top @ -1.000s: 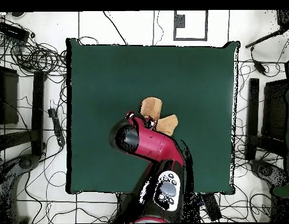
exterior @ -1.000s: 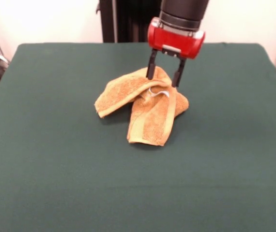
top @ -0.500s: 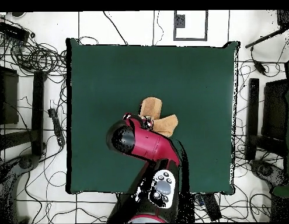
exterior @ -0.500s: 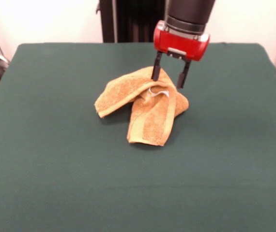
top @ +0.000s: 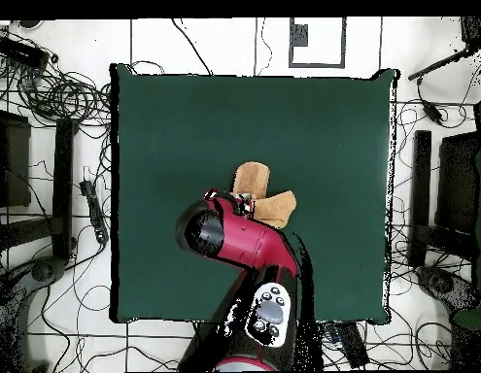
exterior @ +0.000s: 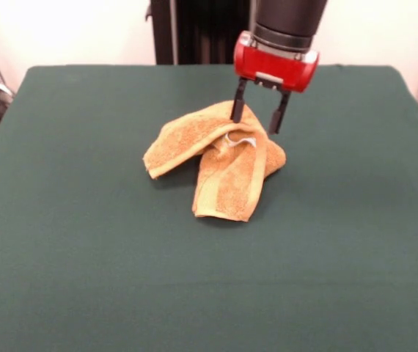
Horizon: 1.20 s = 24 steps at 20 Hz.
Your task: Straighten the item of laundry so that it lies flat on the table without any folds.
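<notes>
You are looking at the gripper hanging over the far part of the crumpled towel, its two black fingers standing apart with nothing between them and their tips close to the cloth's upper fold. The towel is lying bunched near the middle of the green table, folded over itself in two lobes with its small white tag showing on top. From overhead, the arm is covering part of the towel.

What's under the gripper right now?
The crumpled orange-tan terry towel lies under the open gripper, on the dark green table. Its folds hide the layers beneath.
</notes>
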Available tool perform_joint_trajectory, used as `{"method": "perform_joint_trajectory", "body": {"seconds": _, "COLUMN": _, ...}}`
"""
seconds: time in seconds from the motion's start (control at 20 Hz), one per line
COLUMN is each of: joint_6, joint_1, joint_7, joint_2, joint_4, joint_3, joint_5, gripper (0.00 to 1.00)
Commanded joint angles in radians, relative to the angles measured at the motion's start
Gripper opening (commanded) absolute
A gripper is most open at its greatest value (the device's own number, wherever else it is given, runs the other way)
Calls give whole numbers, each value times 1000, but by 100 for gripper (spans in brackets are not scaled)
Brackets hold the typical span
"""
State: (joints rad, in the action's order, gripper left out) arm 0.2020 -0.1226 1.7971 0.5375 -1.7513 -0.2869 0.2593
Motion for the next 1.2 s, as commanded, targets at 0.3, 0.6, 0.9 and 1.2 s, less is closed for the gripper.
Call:
{"method": "perform_joint_trajectory", "body": {"seconds": 0.3, "joint_6": -56, "joint_1": -20, "joint_7": 190, "joint_2": -86, "joint_4": -114, "joint_3": 123, "joint_5": -18, "gripper": 100}}
{"method": "perform_joint_trajectory", "body": {"seconds": 0.6, "joint_6": -85, "joint_1": -16, "joint_7": 195, "joint_2": -103, "joint_4": -124, "joint_3": 128, "joint_5": -15, "gripper": 100}}
{"method": "perform_joint_trajectory", "body": {"seconds": 0.9, "joint_6": -118, "joint_1": -10, "joint_7": 191, "joint_2": -132, "joint_4": -126, "joint_3": 134, "joint_5": -17, "gripper": 100}}
{"method": "perform_joint_trajectory", "body": {"seconds": 1.2, "joint_6": -150, "joint_1": -10, "joint_7": 194, "joint_2": -156, "joint_4": -124, "joint_3": 135, "joint_5": -14, "gripper": 100}}
